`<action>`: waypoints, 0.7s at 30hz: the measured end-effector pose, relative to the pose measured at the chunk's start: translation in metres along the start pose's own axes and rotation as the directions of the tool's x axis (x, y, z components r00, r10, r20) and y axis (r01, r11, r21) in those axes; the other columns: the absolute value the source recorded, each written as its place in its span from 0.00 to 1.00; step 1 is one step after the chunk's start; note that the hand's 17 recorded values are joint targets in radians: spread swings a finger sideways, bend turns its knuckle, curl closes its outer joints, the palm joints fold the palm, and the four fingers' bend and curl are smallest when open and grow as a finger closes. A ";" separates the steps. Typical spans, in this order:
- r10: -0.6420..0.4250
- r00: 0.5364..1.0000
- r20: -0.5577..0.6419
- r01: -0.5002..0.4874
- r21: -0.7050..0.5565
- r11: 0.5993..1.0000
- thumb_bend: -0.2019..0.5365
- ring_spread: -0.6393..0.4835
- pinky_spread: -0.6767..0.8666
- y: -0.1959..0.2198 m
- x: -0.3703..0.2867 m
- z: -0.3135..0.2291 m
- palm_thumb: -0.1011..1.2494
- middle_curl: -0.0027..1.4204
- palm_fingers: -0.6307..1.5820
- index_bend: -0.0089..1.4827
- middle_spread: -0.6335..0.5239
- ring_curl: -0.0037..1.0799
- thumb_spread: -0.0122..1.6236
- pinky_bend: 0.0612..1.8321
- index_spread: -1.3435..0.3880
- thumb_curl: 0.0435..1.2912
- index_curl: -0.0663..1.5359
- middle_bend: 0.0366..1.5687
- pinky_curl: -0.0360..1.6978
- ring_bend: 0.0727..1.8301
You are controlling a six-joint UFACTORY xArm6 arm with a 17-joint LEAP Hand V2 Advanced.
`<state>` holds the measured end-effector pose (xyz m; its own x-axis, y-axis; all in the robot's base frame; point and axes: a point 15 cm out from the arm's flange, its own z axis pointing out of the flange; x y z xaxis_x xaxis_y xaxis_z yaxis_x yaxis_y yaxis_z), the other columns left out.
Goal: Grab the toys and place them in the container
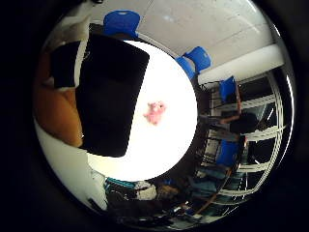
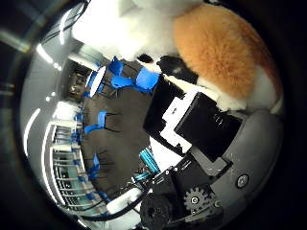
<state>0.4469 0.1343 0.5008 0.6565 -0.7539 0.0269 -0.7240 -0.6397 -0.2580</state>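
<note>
An orange and white plush toy (image 2: pixel 225 53) fills much of the right thumb side palm view, close against the palm. Its orange edge also shows in the right little finger side palm view (image 1: pixel 53 111), beside a white and black finger (image 1: pixel 66 63) of my right hand (image 2: pixel 206 187). The hand is high above the table, shut on the plush. A black container (image 1: pixel 111 92) stands on the round white table (image 1: pixel 174 145) below. A small pink toy (image 1: pixel 154 112) lies on the table beside the container, away from the hand.
Blue chairs (image 1: pixel 196 60) stand round the far side of the table, and more blue chairs (image 2: pixel 144 79) stand on the dark floor. Windows and shelving (image 1: pixel 253 126) line the room beyond the table.
</note>
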 end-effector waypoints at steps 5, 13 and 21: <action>0.032 0.999 -0.005 -0.032 -0.002 0.999 0.23 0.35 0.22 0.007 0.014 -0.001 0.61 0.46 0.79 0.60 0.44 0.71 0.75 0.54 0.65 0.37 0.49 0.81 0.58 0.66; -0.001 1.000 -0.008 0.001 -0.015 1.000 0.25 0.43 0.33 0.021 0.027 -0.005 0.54 0.33 0.36 0.24 0.40 0.49 0.74 0.41 0.50 0.30 0.36 0.46 0.46 0.46; -0.027 1.000 -0.015 0.027 -0.021 0.999 0.25 0.68 0.71 0.033 0.043 -0.008 0.51 0.24 0.32 0.17 0.50 0.31 0.74 0.30 0.49 0.27 0.29 0.27 0.34 0.29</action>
<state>0.4495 0.0802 0.5015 0.6725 -0.7385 0.0480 -0.7105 -0.6624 -0.2373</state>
